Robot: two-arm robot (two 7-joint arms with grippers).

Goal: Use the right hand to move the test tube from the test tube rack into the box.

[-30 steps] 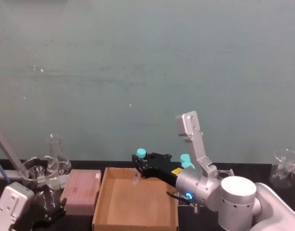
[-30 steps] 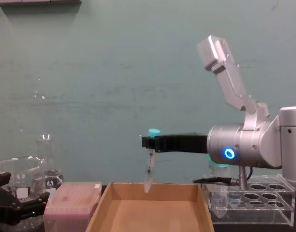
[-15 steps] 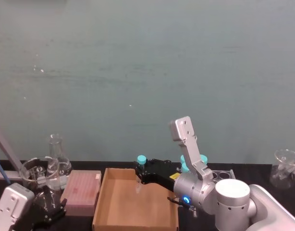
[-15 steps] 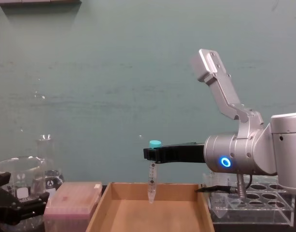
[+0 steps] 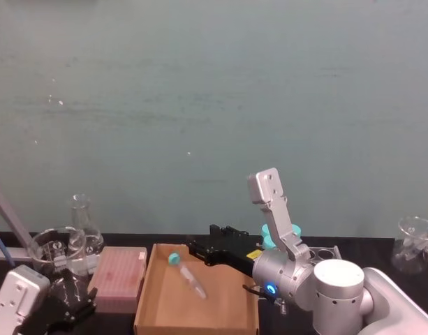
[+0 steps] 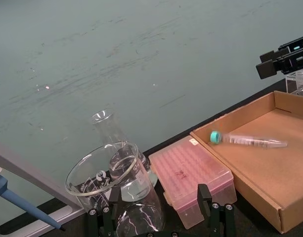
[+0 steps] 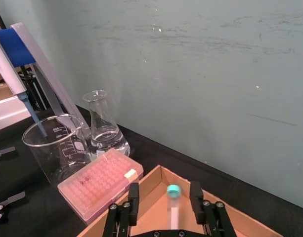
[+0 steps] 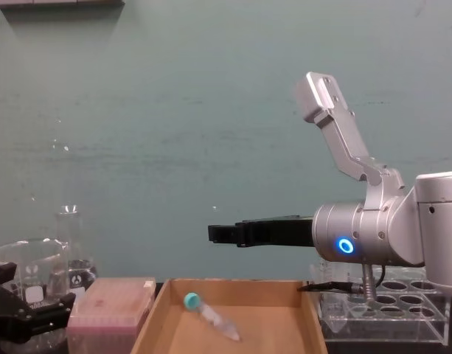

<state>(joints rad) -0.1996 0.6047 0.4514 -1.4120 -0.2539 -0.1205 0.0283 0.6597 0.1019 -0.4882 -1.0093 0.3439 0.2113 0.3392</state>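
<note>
— what is sitting on the far left?
— the left gripper is resting low in the corner, in front of a glass beaker and a flask. in the left wrist view its fingers are standing wide apart and holding nothing.
— and next to that?
— a pink tip box is sitting just beside the box. the test tube is lying on its side on the box floor, with its teal cap at the end nearer the pink tip box.
— is the chest view telling you more?
— yes. from the side it is showing the right hand hanging in the air above the box, apart from the tube. the right wrist view is looking down between that hand's fingers. they are spread open, and the tube is lying below the gap, touching neither.
— how is the arm posing?
— it is reaching flat toward the left, its blue ring glowing, with a silver link sticking up behind.
— what is differing from half a second ago?
— back then the tube was hanging upright, pinched in those fingers. now it is lying loose in the box.
— and on the right?
— the test tube rack is standing just beside the box's right wall.
</note>
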